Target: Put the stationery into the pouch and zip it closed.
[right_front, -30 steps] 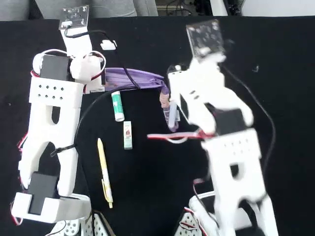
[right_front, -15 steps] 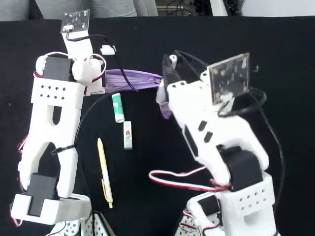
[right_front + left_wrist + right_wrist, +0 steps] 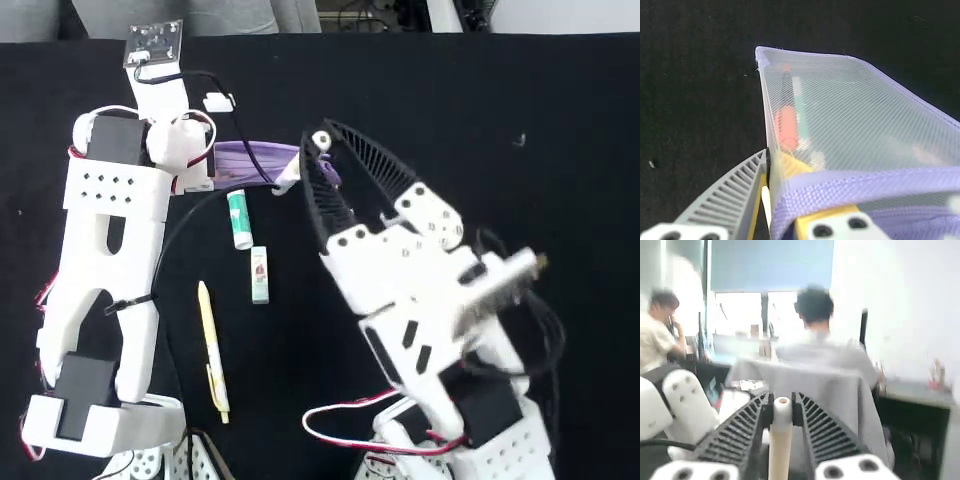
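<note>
Right pincer point(image 3: 318, 145) swings up off the table point(image 3: 560, 120) beside the purple pouch point(image 3: 235, 158), tilts skyward, cream pen point(image 3: 780, 440) clamped, arm folding back.

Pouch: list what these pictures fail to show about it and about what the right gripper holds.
Pouch opening: high view, covered by the right gripper; left wrist view, cut off by the picture's edge.
Pouch contents: left wrist view, an orange shape and a green shape, blurred behind the mesh.
Pale stick in the right gripper: right wrist view blurred, so its kind is unclear.
</note>
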